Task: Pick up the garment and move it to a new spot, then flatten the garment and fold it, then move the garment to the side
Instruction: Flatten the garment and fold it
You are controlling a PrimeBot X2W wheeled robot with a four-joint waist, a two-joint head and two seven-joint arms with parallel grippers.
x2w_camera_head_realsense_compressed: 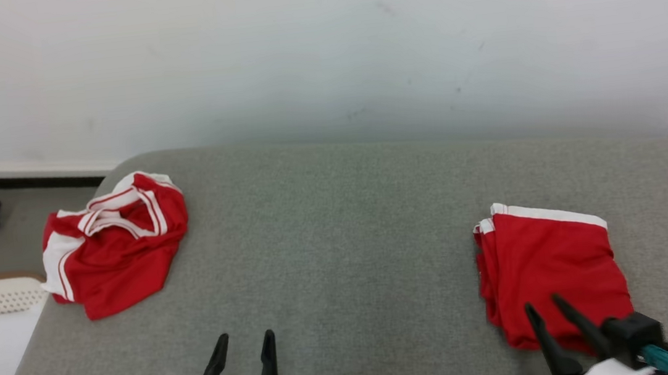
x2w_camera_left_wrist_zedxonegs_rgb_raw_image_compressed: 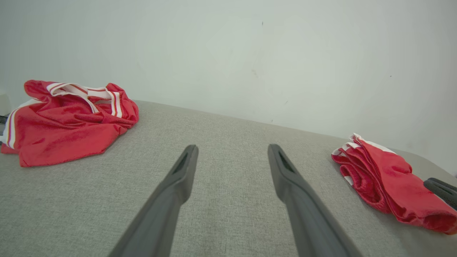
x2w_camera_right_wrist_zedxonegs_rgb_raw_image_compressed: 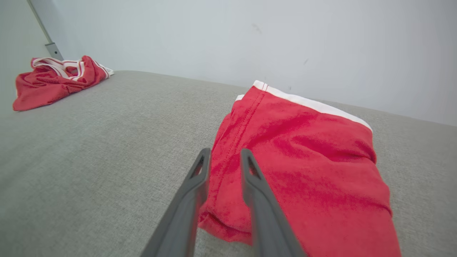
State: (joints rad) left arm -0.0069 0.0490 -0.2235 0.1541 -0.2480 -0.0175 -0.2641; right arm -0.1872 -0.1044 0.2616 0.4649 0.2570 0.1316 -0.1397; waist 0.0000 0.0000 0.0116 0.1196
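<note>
The folded red shorts (x2w_camera_head_realsense_compressed: 550, 270) lie near the counter's (x2w_camera_head_realsense_compressed: 346, 242) right edge, apparently put aside, the right tool (x2w_camera_head_realsense_compressed: 541, 302) narrowed over their near corner, grip unclear, the left tool (x2w_camera_head_realsense_compressed: 245, 335) wide open.

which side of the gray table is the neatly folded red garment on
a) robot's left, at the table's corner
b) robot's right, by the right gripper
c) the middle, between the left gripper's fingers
b: the folded red garment lies at the robot's right, with the right gripper over its near edge, while the crumpled garment sits at the far left.
</note>
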